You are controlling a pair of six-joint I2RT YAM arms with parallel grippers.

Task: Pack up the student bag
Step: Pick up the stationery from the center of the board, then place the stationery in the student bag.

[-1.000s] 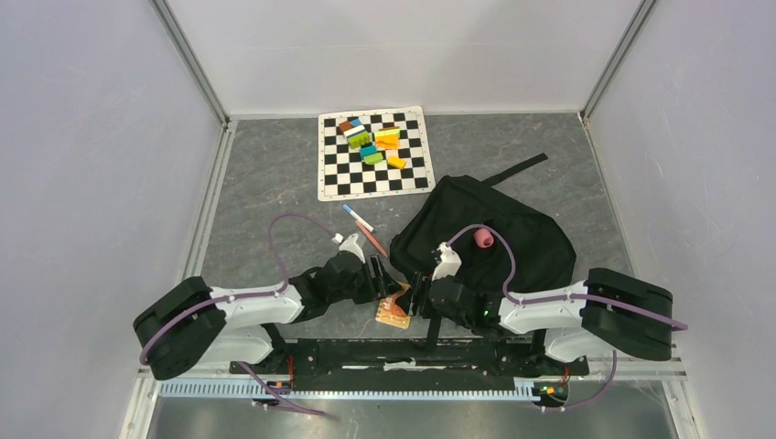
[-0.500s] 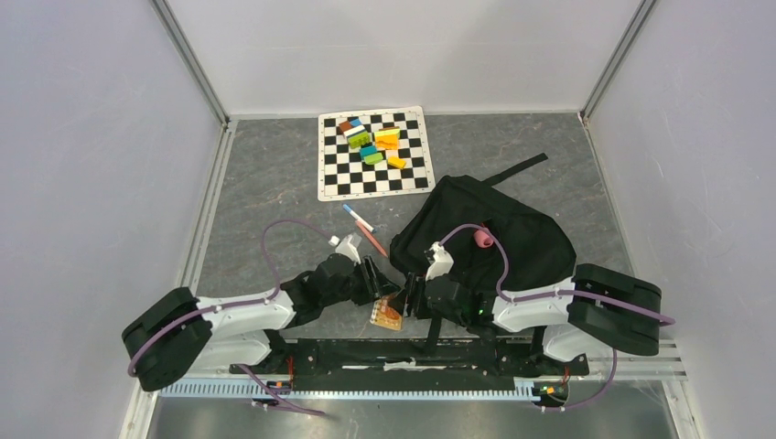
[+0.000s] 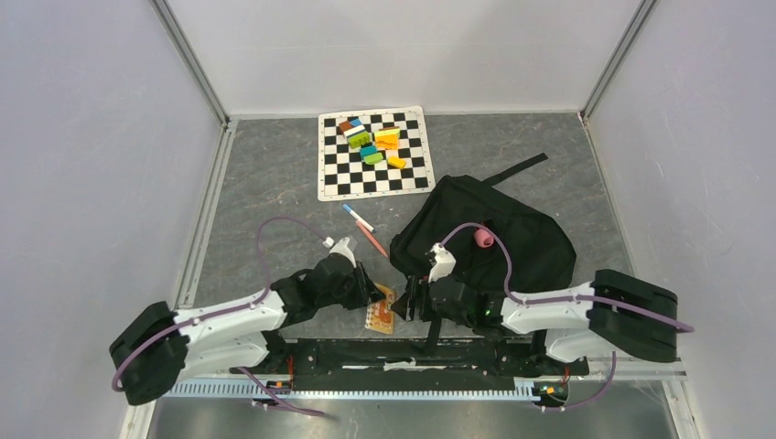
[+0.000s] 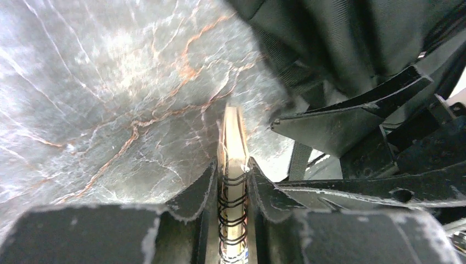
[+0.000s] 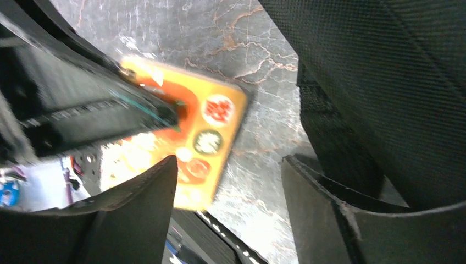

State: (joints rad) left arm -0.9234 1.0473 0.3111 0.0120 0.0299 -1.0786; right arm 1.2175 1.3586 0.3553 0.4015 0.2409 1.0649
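Observation:
The student bag is a soft black backpack lying right of centre, also filling the upper right of the left wrist view and the right wrist view. An orange spiral notebook stands on edge just left of the bag's near corner. My left gripper is shut on the notebook's wire-bound spine. My right gripper faces it from the right, open, with its fingers apart and part of the notebook and bare table showing between them. The notebook's orange cover shows ahead of the right gripper, with the left finger pressed on it.
A pink object rests on the bag. Two pens lie on the grey table left of the bag. A checkered mat at the back carries several coloured blocks. A bag strap points toward the back right.
The left gripper has closed onto the notebook and drawn it slightly left, tipping it onto its edge. The right gripper's jaws have widened and stand clear of it.

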